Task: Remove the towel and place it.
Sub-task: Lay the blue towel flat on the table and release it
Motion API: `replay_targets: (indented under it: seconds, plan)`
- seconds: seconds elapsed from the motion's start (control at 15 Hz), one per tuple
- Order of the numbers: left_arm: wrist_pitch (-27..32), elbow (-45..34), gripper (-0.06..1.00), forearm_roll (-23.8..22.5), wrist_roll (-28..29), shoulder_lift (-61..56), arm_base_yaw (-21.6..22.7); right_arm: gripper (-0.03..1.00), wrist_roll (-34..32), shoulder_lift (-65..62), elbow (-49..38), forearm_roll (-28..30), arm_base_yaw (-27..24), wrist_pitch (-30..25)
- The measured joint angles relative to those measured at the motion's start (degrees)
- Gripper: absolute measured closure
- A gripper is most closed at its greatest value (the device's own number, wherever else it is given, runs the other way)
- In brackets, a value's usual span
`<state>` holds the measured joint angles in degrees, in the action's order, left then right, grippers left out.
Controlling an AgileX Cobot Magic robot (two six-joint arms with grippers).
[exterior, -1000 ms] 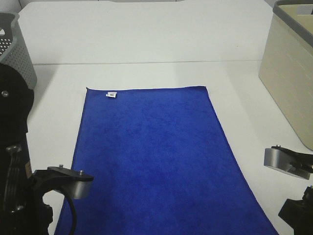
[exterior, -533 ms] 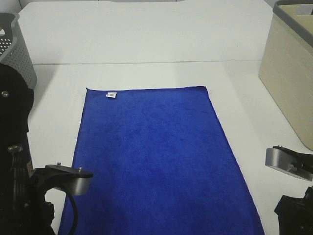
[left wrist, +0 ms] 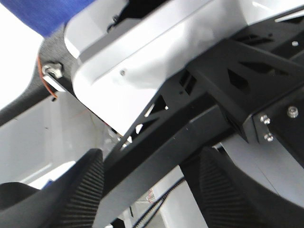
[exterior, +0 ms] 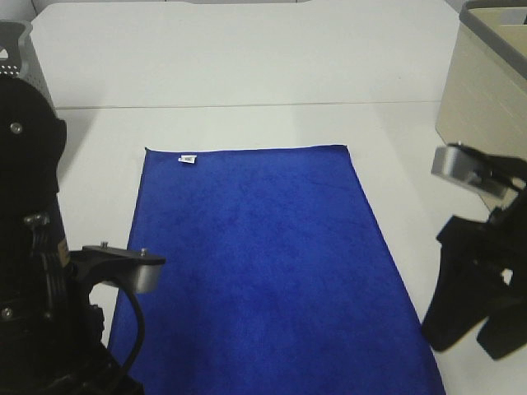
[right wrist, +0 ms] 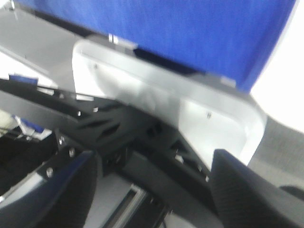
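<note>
The towel point(exterior: 255, 263) is a long royal-blue cloth spread flat on the white table point(exterior: 247, 66), with a small white tag point(exterior: 188, 160) at its far left corner. Its near end runs out of the high view. The left arm point(exterior: 49, 313) rises at the towel's near left edge and covers that corner. Off the towel's right edge, the right arm point(exterior: 478, 280) hangs lifted above the table. The left gripper point(left wrist: 152, 199) and the right gripper point(right wrist: 152, 199) both stand open with nothing between their fingers. A strip of towel point(left wrist: 47, 12) point(right wrist: 166, 28) shows in each wrist view.
A grey perforated basket point(exterior: 12, 49) stands at the far left, partly behind the left arm. A tall beige bin point(exterior: 486, 107) stands at the far right. The robot's own black frame and white base fill both wrist views.
Both arms have risen from the near edge, the right one most, and now stand higher in the high view. The towel's near right edge has shifted slightly inward.
</note>
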<state>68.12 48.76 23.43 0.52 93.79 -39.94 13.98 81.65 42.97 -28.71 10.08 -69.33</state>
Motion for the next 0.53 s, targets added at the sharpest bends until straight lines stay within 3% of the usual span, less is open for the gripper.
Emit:
replay_targets:
  seconds: [0.2,0.33,0.53]
  plan:
    - [1.09,6.99,0.39,-8.19,4.81,0.00,0.86,0.29,-1.15,0.06,10.49,2.29,0.00,-0.06]
    - [1.09,13.41,0.39,-12.15,7.56,0.00,5.96,0.29,-1.49,0.06,16.44,3.27,0.00,-0.06]
    - [0.86,22.40,0.39,-13.24,8.25,0.06,16.16,0.29,-2.69,0.17,19.37,3.67,0.00,-0.06]
